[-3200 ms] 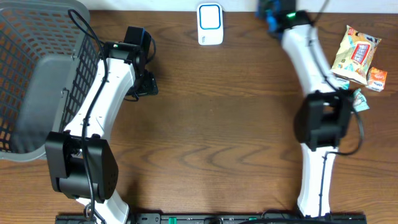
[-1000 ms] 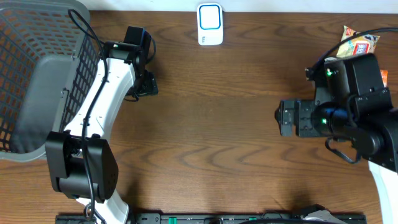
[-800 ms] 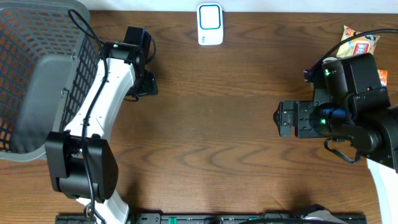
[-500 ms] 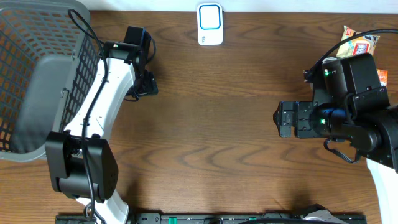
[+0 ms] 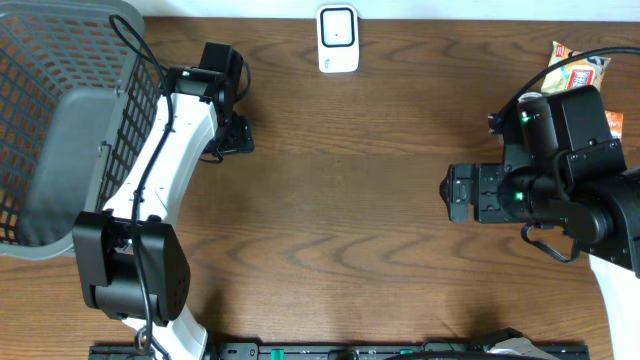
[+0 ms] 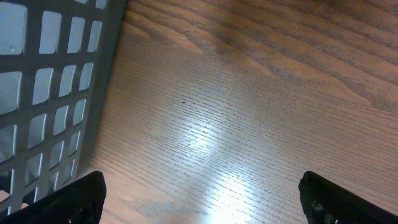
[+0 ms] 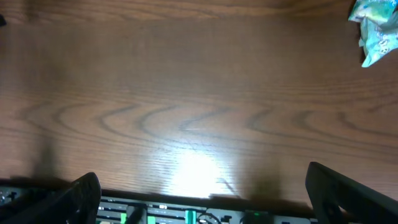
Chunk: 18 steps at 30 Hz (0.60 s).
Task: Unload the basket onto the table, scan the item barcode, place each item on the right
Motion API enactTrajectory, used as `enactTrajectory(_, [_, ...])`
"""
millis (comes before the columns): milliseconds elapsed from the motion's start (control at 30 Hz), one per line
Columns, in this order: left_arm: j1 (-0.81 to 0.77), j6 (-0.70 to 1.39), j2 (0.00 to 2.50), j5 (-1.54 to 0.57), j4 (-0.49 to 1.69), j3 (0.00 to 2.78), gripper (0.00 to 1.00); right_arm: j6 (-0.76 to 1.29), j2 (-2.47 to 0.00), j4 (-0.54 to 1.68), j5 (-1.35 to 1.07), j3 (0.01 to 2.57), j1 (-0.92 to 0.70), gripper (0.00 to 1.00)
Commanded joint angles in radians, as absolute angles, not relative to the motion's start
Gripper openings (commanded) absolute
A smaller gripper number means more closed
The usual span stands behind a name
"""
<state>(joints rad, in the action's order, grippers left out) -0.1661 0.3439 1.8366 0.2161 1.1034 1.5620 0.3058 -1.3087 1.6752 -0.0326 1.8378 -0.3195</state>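
Overhead: grey mesh basket (image 5: 60, 60) at far left; snack packet (image 5: 578, 72) lettering unreadable; left end effector (image 6: 202, 199) and right end effector (image 7: 205, 196) gape wide, empty.

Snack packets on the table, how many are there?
2. A yellow packet pokes out behind the right arm, far right in the overhead view; a teal wrapper shows at the top right of the right wrist view. More may be hidden under that arm.

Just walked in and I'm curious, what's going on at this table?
Nothing is held yet. The right fingers hang open above bare wood, a snack packet lying by the table's right edge. The left fingers are open beside the grey mesh basket. The white scanner sits at the far edge.
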Motion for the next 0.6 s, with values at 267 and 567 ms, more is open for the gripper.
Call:
enactTrajectory(267, [-0.162, 0.354, 1.828, 0.229, 1.11, 1.56, 0.98, 0.299, -1.232, 1.647, -0.006, 1.793, -0.328, 0.99])
enactTrajectory(567, [-0.162, 0.354, 1.828, 0.229, 1.11, 1.56, 0.98, 0.299, -0.964, 1.408, -0.006, 1.416, -0.278, 0.99])
